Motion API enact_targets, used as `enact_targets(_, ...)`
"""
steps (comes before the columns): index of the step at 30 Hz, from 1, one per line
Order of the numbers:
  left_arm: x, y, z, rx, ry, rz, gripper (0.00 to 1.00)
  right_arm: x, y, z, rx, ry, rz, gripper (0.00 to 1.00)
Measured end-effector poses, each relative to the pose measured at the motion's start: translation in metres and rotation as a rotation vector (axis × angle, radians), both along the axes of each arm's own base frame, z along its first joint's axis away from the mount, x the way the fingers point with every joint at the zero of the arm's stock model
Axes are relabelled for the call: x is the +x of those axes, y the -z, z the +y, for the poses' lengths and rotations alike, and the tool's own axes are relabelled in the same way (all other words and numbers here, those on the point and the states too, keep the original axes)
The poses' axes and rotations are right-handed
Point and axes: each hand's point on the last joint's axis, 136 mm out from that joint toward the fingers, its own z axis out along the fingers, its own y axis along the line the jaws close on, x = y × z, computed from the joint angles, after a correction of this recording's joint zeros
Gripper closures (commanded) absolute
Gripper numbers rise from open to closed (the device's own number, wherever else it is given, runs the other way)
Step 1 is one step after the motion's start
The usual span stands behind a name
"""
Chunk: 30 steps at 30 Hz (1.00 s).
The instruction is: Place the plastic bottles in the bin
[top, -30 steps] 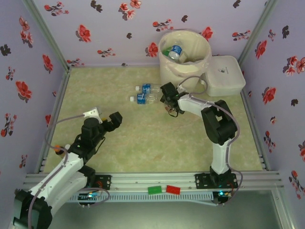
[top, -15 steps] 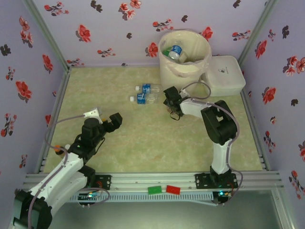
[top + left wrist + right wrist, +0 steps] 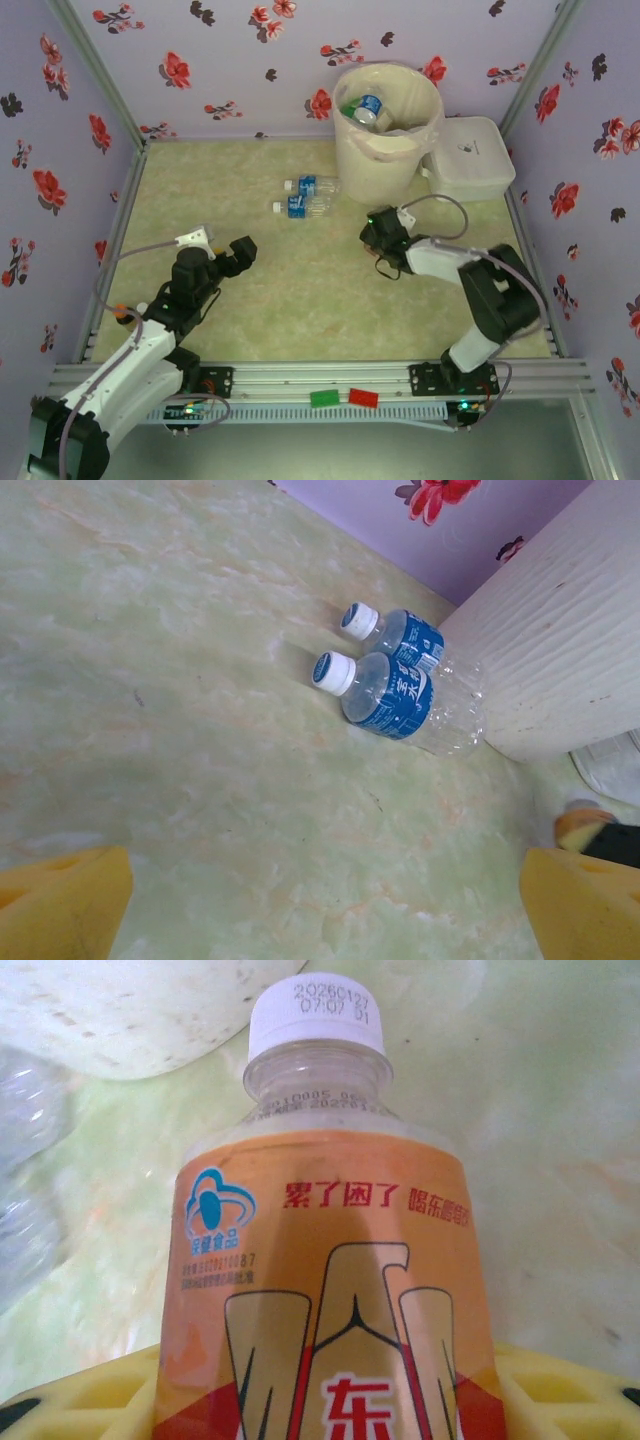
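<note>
**Bin.** The bin stands at the table's far edge, right of centre. Inside it lie a blue-labelled bottle and a green bottle. A white box sits in the far right corner, just beside the bin.

**Loose bottles.** Two clear bottles lie side by side on the table by the bin's left foot, touching each other, caps toward the left edge: the far bottle and the near bottle. The near bottle's base reaches the bin wall; actual contact cannot be confirmed.

**Left gripper.** The left gripper is over the near left part of the table, well apart from the loose pair. Its jaws are spread wide and hold nothing.

**Right gripper.** The right gripper is right of centre, on the near side of the bin. It is clamped on an orange-labelled bottle, its white cap pointing away from the wrist. Yellow fingers press both sides of the lower body.
</note>
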Motion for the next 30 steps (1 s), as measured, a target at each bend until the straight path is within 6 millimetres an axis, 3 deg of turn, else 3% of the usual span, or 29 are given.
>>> enact_targets(4, 0.003, 0.006, -0.002, 0.004, 0.001, 0.009, 0.00, -0.025, -0.036, -0.008, 0.032, -0.058, -0.074, 0.52)
enact_targets(12, 0.015, 0.021, -0.016, 0.002, 0.047, 0.041, 0.00, -0.063, -0.148, -0.040, 0.002, -0.118, -0.301, 0.54)
enact_targets(16, 0.021, 0.024, -0.026, -0.005, 0.083, 0.056, 0.00, -0.062, -0.210, -0.059, -0.082, -0.092, -0.396, 0.55)
enact_targets(20, 0.023, 0.020, -0.034, -0.025, 0.119, 0.047, 0.00, -0.047, -0.273, -0.072, -0.162, -0.071, -0.485, 0.55)
enact_targets(23, 0.021, 0.018, -0.038, -0.031, 0.141, 0.046, 0.00, -0.024, -0.307, -0.072, -0.220, -0.078, -0.522, 0.55)
enact_targets(27, 0.015, 0.014, -0.039, -0.024, 0.165, 0.042, 0.00, 0.024, -0.332, -0.061, -0.274, -0.116, -0.521, 0.55)
enact_targets(30, 0.008, 0.007, -0.037, -0.022, 0.176, 0.030, 0.00, 0.062, -0.335, -0.055, -0.284, -0.131, -0.509, 0.55)
